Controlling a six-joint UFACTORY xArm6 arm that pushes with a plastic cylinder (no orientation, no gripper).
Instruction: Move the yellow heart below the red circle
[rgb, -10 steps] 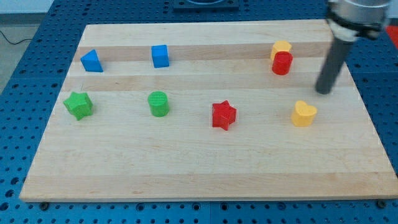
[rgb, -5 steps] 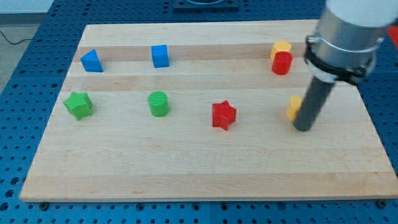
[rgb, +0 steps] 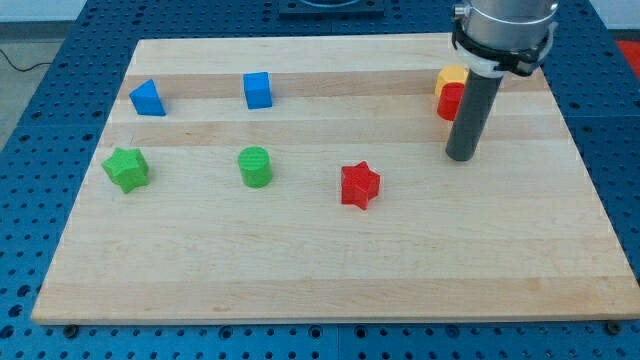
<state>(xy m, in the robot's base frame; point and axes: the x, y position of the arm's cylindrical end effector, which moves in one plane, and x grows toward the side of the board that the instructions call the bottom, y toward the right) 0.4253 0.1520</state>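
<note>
No pincer on this rig, so there's no open or closed state to report: just the rod, with my tip (rgb: 460, 158) on the counter (rgb: 300, 260), just near-right of the red circle (rgb: 445, 102). The only yellow I can see is a yellow block (rgb: 450, 75) touching the red circle's far side, shape unclear. No yellow heart shows, so I judge it's either that block or hidden behind my rod. Everything turns on that: the goal spot is the bare patch on the circle's near side, just left of my tip.
</note>
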